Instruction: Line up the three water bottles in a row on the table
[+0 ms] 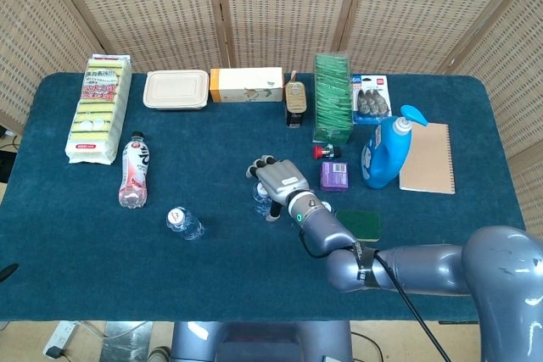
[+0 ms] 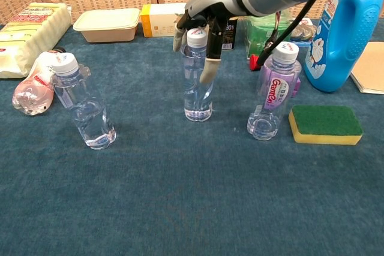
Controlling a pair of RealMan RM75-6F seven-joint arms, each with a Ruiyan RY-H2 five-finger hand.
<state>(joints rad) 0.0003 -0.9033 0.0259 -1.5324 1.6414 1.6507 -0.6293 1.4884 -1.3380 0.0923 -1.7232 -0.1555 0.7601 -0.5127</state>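
Fingers (image 2: 209, 70) of right hand (image 2: 201, 25) curl around middle bottle (image 2: 197, 88) cap.

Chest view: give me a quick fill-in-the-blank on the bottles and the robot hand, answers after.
1. The right robot hand is at the cap of the ____ of the three water bottles.
2. The right bottle wears a ____ label.
3. The left bottle stands ____, not upright like the middle bottle.
4. Right of the right bottle lies a green and yellow ____.

Answers: middle; purple; tilted; sponge
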